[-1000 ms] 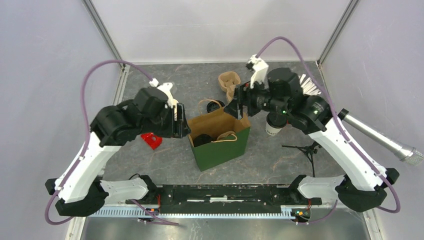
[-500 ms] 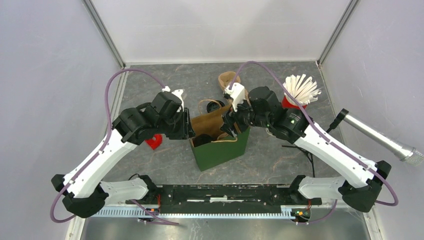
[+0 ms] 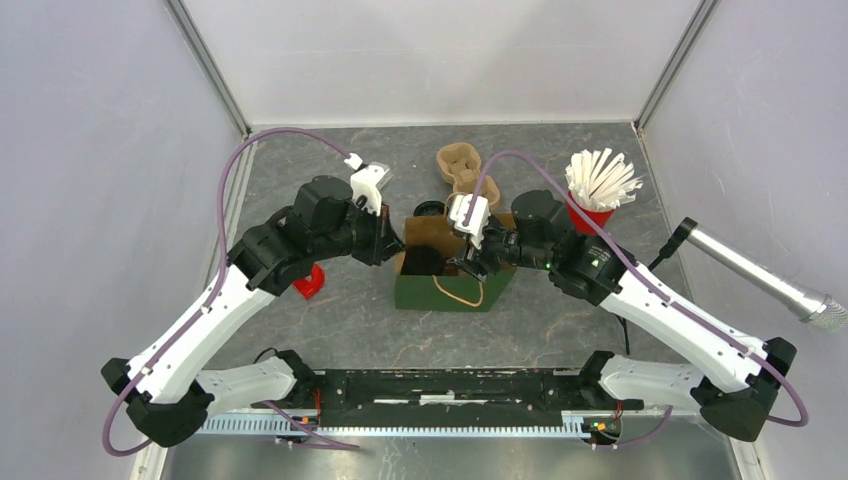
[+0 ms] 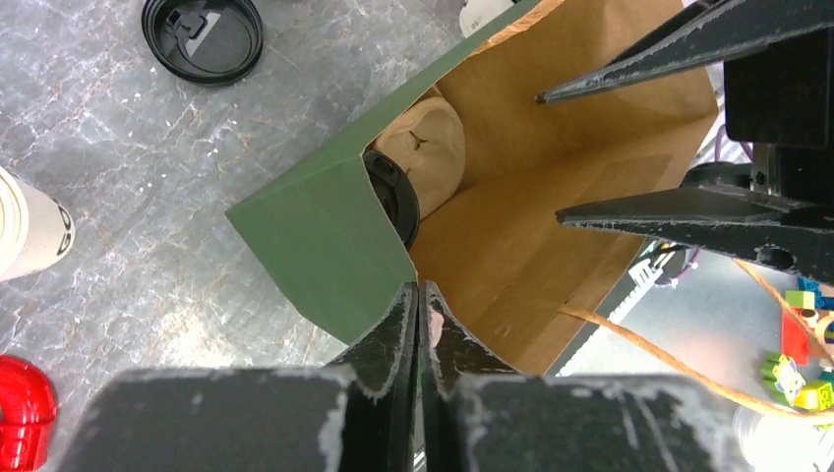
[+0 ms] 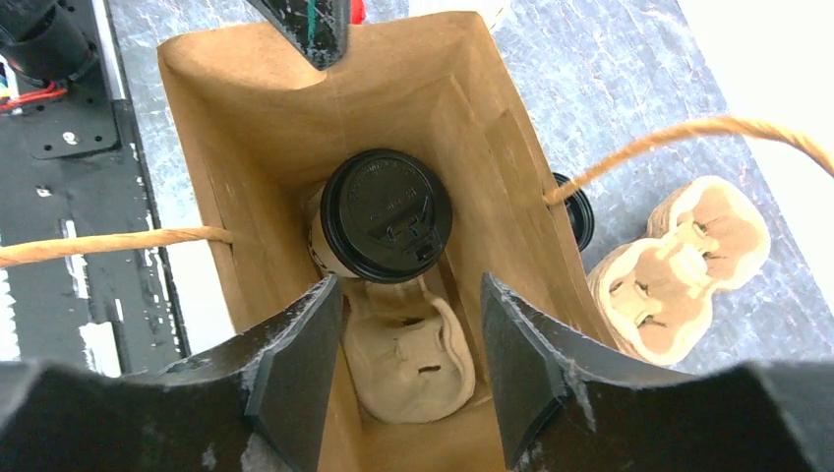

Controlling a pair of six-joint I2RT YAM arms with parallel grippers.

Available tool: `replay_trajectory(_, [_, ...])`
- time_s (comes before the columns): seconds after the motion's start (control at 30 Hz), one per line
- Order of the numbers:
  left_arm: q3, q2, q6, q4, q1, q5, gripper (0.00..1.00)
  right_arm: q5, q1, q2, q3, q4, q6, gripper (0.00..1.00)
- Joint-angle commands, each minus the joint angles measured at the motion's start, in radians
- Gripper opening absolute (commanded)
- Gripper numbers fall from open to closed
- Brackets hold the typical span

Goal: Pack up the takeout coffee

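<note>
Clearly the left gripper (image 4: 420, 291) pinches the bag (image 4: 315, 246) rim, fully closed. Above the takeout coffee (image 5: 386, 216) the right gripper (image 5: 411, 287) stands open, empty.

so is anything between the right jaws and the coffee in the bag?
Nothing visible. The takeout coffee sits inside the paper bag, directly facing the open right jaws with no object between. The left jaws pinch the bag's rim, off to the side.
</note>
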Motion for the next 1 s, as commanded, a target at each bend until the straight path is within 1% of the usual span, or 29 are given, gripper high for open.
replay_trajectory(0.0, [-0.053,-0.039,0.04,0.126,0.028,0.078,0.09,0.008,0.007,0.028,0.022,0.021,-0.112,0.58])
replay_trajectory(0.07, [-0.083,-0.069,0.003,0.079,0.028,0.036,0.27,0.004,0.023,0.034,0.003,0.023,-0.121,0.55])
replay_trajectory(0.1, [-0.083,-0.082,-0.017,0.039,0.028,0.007,0.37,0.003,0.039,0.037,-0.01,0.024,-0.127,0.54])
replay_trajectory(0.17, [-0.052,-0.094,-0.055,-0.044,0.028,0.002,0.59,-0.001,0.077,0.036,-0.031,0.021,-0.139,0.54])
replay_trajectory(0.2, [-0.033,-0.097,-0.074,-0.088,0.028,0.01,0.63,-0.003,0.099,0.031,-0.041,0.021,-0.141,0.54])
replay_trajectory(0.33, [0.025,-0.08,-0.155,-0.235,0.028,0.079,0.71,0.035,0.168,-0.019,-0.072,0.051,-0.145,0.54])
replay_trajectory(0.43, [0.011,-0.087,-0.188,-0.254,0.027,0.112,0.76,0.052,0.199,-0.026,-0.083,0.03,-0.159,0.54])
replay_trajectory(0.5, [-0.008,-0.098,-0.197,-0.238,0.027,0.123,0.76,0.062,0.216,-0.026,-0.097,0.017,-0.17,0.53])
replay_trajectory(0.63, [-0.038,-0.108,-0.206,-0.235,0.026,0.215,0.74,0.124,0.269,-0.037,-0.142,0.023,-0.19,0.53])
replay_trajectory(0.77, [-0.094,-0.156,-0.205,-0.214,0.026,0.295,0.76,0.199,0.318,-0.05,-0.188,0.062,-0.207,0.55])
replay_trajectory(0.9, [-0.14,-0.185,-0.215,-0.167,0.026,0.321,0.76,0.244,0.338,-0.053,-0.216,0.115,-0.217,0.58])
replay_trajectory(0.97, [-0.15,-0.178,-0.217,-0.168,0.026,0.314,0.74,0.275,0.343,-0.05,-0.228,0.14,-0.222,0.6])
